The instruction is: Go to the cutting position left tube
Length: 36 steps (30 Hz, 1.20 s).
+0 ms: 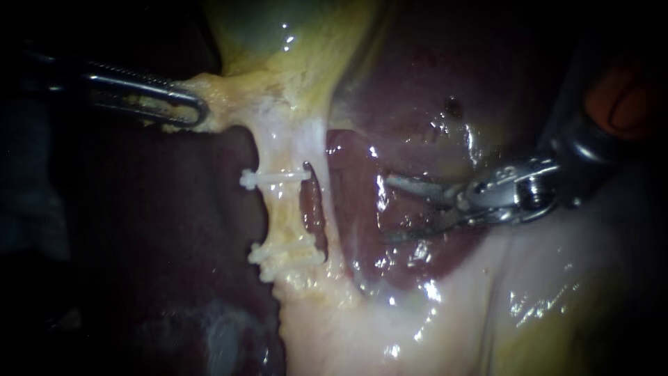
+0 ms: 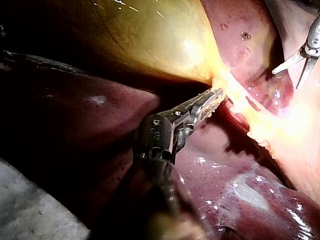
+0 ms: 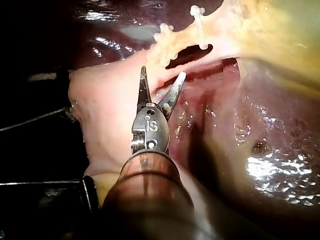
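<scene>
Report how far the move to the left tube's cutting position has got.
Done: white clips sit on the pale yellow left tube; the left instrument holds yellowish tissue taut. In hand: the right instrument, jaws open, hangs over the dark red liver. Left: bringing its jaws around the tube between the clips.

Dark maroon liver (image 1: 417, 118) flecked with white glints; yellow-green gallbladder (image 1: 292, 35) at twelve o'clock; pale cream-yellow tube (image 1: 285, 212) crossed by white clips (image 1: 275, 178); steel-grey right instrument (image 1: 385, 207) at three o'clock.
</scene>
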{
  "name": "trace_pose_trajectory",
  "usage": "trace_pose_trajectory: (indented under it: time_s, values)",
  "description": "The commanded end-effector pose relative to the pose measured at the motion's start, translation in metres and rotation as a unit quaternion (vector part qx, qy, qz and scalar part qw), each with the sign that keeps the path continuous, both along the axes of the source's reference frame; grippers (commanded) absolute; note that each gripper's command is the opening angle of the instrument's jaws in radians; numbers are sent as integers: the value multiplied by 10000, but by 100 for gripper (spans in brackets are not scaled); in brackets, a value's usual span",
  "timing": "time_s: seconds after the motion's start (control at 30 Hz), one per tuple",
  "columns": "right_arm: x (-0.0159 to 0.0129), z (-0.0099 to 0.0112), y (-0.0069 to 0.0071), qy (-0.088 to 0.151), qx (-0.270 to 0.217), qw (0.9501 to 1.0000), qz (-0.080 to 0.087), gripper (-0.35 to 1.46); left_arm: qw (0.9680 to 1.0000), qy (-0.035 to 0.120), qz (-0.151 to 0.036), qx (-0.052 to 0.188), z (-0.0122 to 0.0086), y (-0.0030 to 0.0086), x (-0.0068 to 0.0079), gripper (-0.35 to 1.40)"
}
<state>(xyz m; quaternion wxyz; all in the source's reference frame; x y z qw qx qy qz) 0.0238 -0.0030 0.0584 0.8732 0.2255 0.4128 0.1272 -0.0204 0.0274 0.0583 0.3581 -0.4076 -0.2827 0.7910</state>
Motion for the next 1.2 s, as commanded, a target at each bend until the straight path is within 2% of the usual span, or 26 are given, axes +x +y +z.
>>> trace_pose_trajectory:
  time_s: [0.03,0.23,0.47,0.63,0.93,1.2]
  values:
    - [4,1,-1,-7,33,10000,-2,141,10000,2,-4,-3,0,0,-1,-35]
    - [34,14,-7,65,245,9996,-93,141,10000,4,-8,-4,-1,-1,-2,-35]
    - [57,43,-11,89,487,9987,-154,141,10000,14,-21,-14,-1,-2,-2,-35]
    - [57,64,-10,69,646,9978,-150,141,10000,15,-22,-15,-1,-2,-2,-35]
    - [50,88,0,14,795,9968,-70,143,10000,10,-13,-12,0,-4,-2,-35]
    - [51,111,0,27,963,9952,-160,143,10000,11,-14,-14,0,-4,-3,-35]
